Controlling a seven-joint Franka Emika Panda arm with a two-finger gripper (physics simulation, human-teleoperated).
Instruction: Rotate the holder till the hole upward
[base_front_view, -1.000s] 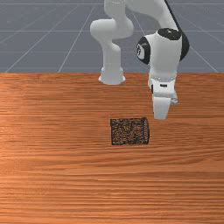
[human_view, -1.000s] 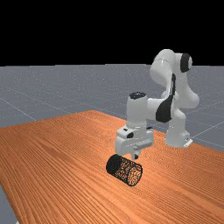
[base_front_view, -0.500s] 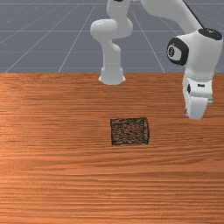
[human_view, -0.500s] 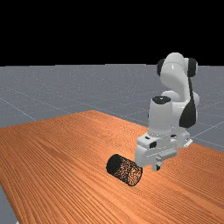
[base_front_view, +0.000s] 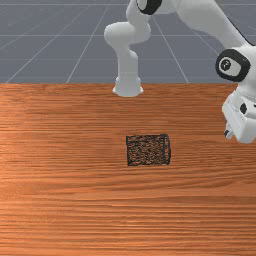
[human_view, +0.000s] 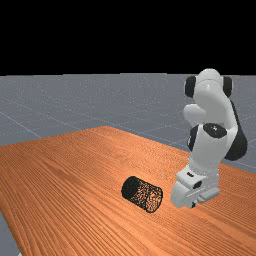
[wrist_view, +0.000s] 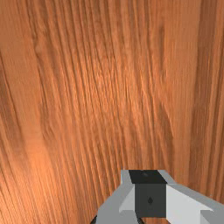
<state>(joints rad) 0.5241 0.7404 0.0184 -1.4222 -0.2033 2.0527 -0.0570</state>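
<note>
The black mesh holder (base_front_view: 148, 150) lies on its side on the table, near the middle of the front view. In the far view, the holder (human_view: 142, 194) has a round rim at its right end and looks darker at its left end. My gripper (human_view: 193, 204) stands to its right there, apart from it and low over the table. Nothing is held between the fingertips, which meet in the wrist view, where the gripper (wrist_view: 149, 192) appears over bare wood. The front view has the hand tilted, well right of the holder.
Orange-brown tabletop (base_front_view: 65, 200) surrounds the holder. The arm's base (base_front_view: 128, 85) stands at the table's back edge in the front view. No other object is seen on the wood.
My hand has moved farther toward the front view's right, away from the holder, and has turned and tilted. The holder has stayed where it was, on its side.
</note>
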